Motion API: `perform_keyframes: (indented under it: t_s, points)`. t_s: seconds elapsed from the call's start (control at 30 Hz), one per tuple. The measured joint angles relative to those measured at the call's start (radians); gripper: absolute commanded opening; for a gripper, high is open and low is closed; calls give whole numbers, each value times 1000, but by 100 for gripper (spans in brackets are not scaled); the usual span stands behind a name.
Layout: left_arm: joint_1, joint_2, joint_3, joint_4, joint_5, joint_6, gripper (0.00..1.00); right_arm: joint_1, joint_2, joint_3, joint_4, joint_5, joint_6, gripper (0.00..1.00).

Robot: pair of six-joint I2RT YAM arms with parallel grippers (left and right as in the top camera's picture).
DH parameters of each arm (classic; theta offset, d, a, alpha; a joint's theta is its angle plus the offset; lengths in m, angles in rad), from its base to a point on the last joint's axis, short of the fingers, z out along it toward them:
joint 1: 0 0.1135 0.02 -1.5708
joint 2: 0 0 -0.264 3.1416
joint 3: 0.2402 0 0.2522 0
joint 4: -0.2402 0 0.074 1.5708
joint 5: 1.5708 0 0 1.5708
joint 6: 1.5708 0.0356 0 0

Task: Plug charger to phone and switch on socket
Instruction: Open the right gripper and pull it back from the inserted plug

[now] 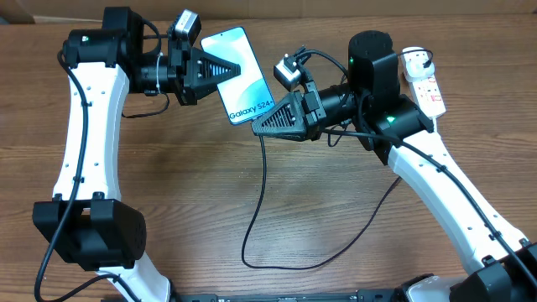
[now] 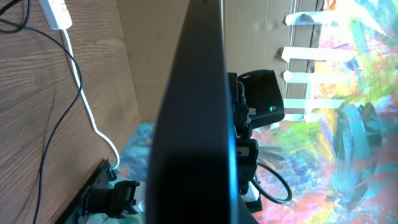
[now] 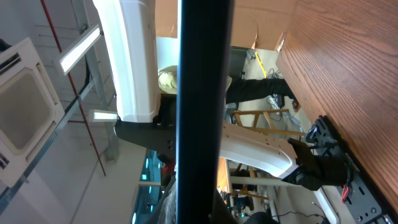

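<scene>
The phone [image 1: 243, 75], its screen lit and reading "Galaxy S24+", is held tilted above the table between both grippers. My left gripper [image 1: 225, 72] is shut on its left edge. My right gripper [image 1: 270, 116] is shut on the charger cable's plug at the phone's lower end by the lettering. Both wrist views show the phone's dark edge, in the left wrist view [image 2: 193, 124] and the right wrist view [image 3: 200, 93]. The charger cable [image 1: 252, 226] hangs from under the right gripper, loops over the table and runs up toward the socket [image 1: 426, 84] at the back right. Its connector tip is hidden.
The socket's thick white cord [image 2: 78, 81] trails off the table's edge in the left wrist view. The right arm's body [image 1: 373, 75] stands just left of the socket. A cardboard wall [image 1: 277, 13] borders the table's far side.
</scene>
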Motion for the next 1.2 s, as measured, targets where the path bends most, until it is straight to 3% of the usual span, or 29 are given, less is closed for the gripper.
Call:
perform_keyframes:
  t_s: [0.3, 0.4, 0.47, 0.57, 0.83, 1.2]
  points:
    - [-32, 0, 0, 11, -55, 30, 4, -1, 19, 0, 12, 67, 5, 27]
    - [-31, 0, 0, 14, -76, 34, 4, -1, 21, 0, 14, 76, 5, 45]
    - [-23, 0, 0, 16, -110, 41, 4, -1, 21, 0, 18, 86, 3, 66]
    - [-6, 0, 0, 28, -146, 42, 4, -1, 22, 0, 19, 91, 5, 80]
    - [61, 0, 0, 61, -212, 37, 4, -1, 23, 1, -23, 127, -9, 100]
    - [74, 0, 0, 61, -423, 37, 4, -6, 26, 6, -521, 631, -194, 100]
